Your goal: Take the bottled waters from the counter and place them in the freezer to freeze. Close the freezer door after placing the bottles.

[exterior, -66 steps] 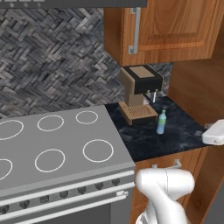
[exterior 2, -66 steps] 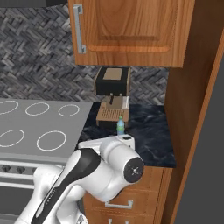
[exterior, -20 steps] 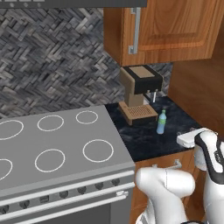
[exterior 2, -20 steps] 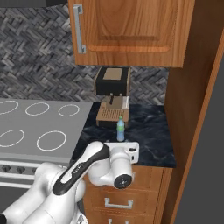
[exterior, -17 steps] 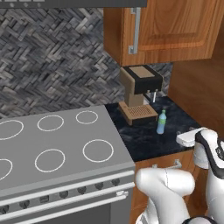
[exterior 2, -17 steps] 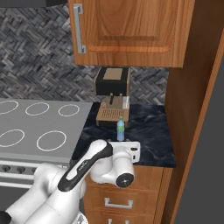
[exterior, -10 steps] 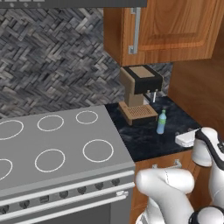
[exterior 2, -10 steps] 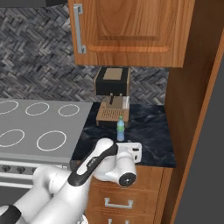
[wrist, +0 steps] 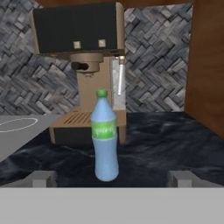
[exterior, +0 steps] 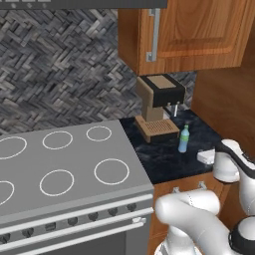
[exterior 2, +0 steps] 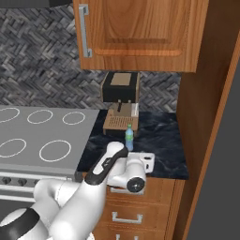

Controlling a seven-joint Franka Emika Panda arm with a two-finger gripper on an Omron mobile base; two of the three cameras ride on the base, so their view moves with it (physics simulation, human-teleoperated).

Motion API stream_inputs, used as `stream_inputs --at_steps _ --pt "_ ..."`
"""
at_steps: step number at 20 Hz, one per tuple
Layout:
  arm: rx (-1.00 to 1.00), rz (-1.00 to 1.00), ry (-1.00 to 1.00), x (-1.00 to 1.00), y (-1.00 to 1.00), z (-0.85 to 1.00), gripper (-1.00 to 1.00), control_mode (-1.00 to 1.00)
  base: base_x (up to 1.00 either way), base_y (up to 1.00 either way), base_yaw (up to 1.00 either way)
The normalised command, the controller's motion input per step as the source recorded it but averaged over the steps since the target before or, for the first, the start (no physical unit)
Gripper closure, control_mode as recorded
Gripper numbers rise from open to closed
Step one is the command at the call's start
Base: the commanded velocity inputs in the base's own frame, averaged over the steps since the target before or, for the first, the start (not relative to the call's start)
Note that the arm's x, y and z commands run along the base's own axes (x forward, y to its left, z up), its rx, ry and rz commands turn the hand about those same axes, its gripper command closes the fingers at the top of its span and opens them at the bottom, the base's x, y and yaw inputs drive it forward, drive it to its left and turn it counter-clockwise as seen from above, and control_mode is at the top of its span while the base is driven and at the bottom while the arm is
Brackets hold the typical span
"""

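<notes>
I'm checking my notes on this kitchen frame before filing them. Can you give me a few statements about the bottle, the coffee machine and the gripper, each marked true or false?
1. The bottle stands upright on the counter. True.
2. The bottle has a blue cap. False: its cap is green.
3. The coffee machine stands behind the bottle in the hand view. True.
4. The gripper is shut on the bottle. False: its jaws are open and the bottle stands free ahead of them.
5. The bottle sits on the stovetop. False: it is on the black counter, right of the stovetop.
</notes>
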Motion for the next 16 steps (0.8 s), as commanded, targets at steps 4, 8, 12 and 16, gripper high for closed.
stream_inputs --at_steps 4,8,12,16 --pt "0.00 -0.09 0.02 0.14 -0.05 -0.01 -1.00 -1.00 0.00 0.00 0.00" --pt "0.00 0.00 0.00 0.00 0.00 0.00 -1.00 -1.00 0.00 0.00 0.00" --pt "-0.01 0.00 0.00 0.00 0.16 0.00 -1.00 -1.00 0.00 0.00 0.00" --pt "-0.01 0.05 0.00 0.02 0.00 0.00 -1.00 -1.00 0.00 0.00 0.00"
